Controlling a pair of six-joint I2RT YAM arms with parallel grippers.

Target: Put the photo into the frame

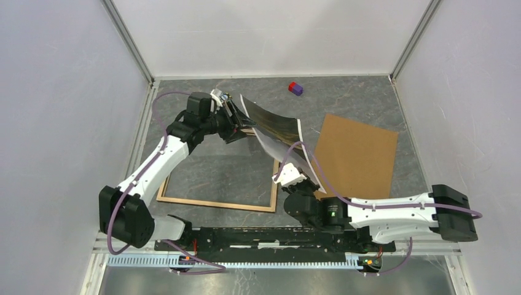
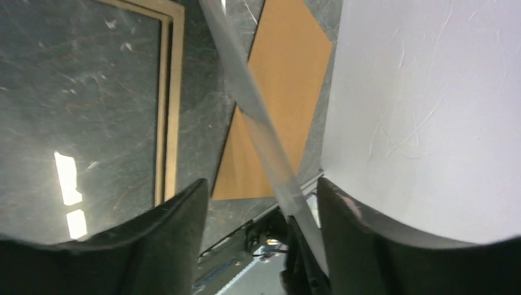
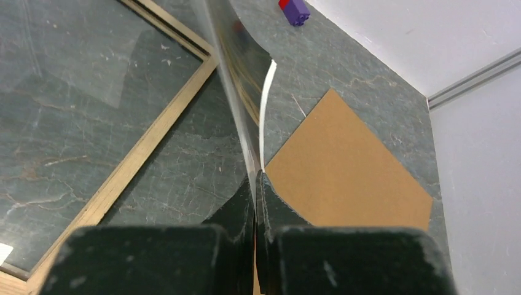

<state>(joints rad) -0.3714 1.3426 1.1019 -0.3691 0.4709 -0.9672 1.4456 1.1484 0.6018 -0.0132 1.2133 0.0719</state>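
Black fingers [image 3: 236, 215] of my right gripper [image 3: 258, 184] are pressed flat together on the lower edge of the photo [image 3: 239, 74], with no gap beyond the thin sheet itself. My left gripper [image 2: 261, 190] stands partly open around the far upper corner: the sheet's edge runs between its two pads, nearer one pad than the other, and I cannot tell whether it touches that one.

Held this way the photo [image 1: 276, 126] hangs in the air, standing on edge and bowed, its dim landscape side turned towards the far edge of the table [image 1: 368, 98] and its white side towards the near edge. It hangs above the far right corner of the frame [image 1: 215, 203], which lies flat with its light wood side up, left of the table's middle, bare table showing inside its rails. Just right of the frame a brown backing board [image 1: 356, 157] lies flat. A small red and purple block [image 1: 295, 88] sits close to the far edge.
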